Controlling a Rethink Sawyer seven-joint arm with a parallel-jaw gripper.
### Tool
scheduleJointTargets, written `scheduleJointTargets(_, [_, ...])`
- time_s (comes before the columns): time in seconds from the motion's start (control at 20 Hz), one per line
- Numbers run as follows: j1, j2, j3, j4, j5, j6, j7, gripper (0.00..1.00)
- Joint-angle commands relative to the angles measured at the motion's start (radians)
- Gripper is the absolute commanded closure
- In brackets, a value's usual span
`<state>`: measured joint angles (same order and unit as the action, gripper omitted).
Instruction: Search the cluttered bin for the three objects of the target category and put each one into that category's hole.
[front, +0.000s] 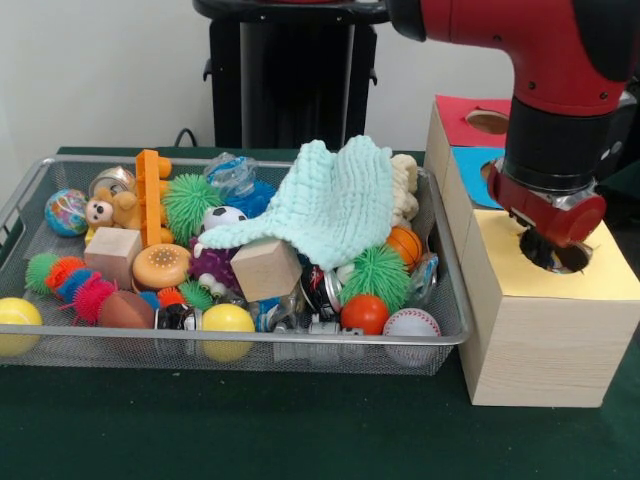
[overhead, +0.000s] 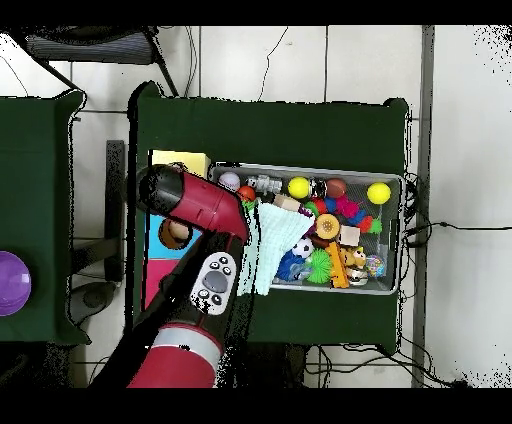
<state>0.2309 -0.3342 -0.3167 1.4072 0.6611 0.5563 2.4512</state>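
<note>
The wire mesh bin holds a heap of toys and also shows in the overhead view. No polka-dot cloth shows in either view. A mint green waffle-knit cloth lies draped over the toys at the bin's right half. The pale wooden box stands right of the bin, with its yellow top nearest the camera. My gripper is lowered into the round hole in the yellow top, and its tip is hidden inside. In the overhead view my arm covers the hole.
Behind the yellow top lie the blue top and the red top with its hole. Wooden cubes, yellow balls, spiky green balls and an orange block crowd the bin.
</note>
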Motion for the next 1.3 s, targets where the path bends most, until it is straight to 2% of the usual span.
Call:
scheduleJointTargets(0.05, [-0.103, -0.052, 0.223, 0.163, -0.004, 0.002, -0.040, 1.00])
scheduleJointTargets(0.3, [-0.138, -0.155, 0.250, 0.214, -0.027, 0.031, -0.053, 1.00])
scheduleJointTargets(0.4, [-0.143, -0.198, 0.238, 0.214, -0.054, 0.054, -0.058, 1.00])
scheduleJointTargets(0.55, [-0.100, -0.253, 0.143, 0.178, -0.125, 0.139, -0.010, 1.00])
scheduleJointTargets(0.65, [-0.087, -0.274, 0.110, 0.155, -0.164, 0.170, -0.005, 1.00])
scheduleJointTargets(1.0, [-0.074, -0.303, 0.069, 0.121, -0.263, 0.185, 0.024, 1.00])
scheduleJointTargets(1.15, [-0.069, -0.343, 0.018, 0.107, -0.320, 0.189, 0.021, 1.00])
scheduleJointTargets(1.3, [-0.068, -0.386, -0.001, 0.101, -0.357, 0.238, 0.014, 1.00])
